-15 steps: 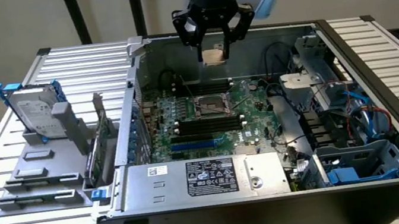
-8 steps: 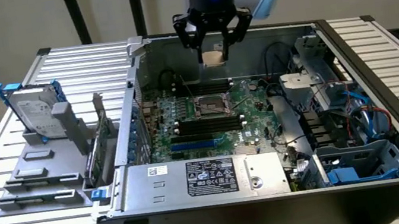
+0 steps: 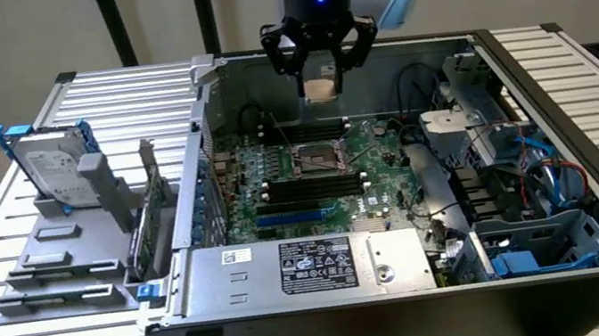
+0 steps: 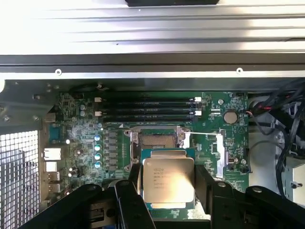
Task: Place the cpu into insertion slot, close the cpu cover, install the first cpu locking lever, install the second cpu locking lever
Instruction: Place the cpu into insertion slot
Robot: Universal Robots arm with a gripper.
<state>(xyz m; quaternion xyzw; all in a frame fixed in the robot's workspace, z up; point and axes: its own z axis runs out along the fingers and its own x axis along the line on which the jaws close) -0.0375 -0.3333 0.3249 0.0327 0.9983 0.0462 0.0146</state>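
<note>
Slatted metal desk [image 3: 131, 91] carries an open PC case [image 3: 422, 329]. Cpu [image 4: 168, 180] sits clamped btwn the two black fingers of the hand [image 3: 319, 84], silver face toward the wrist cam, up in the air and not yet in the insertion slot [image 3: 320, 157], which looks uncovered on the green board. Step 1, placing, I'd say; it calls for chip square & level over slot, w/ a gentle descent. Arm hangs vertical, hand pointing straight down, high above the board.
</note>
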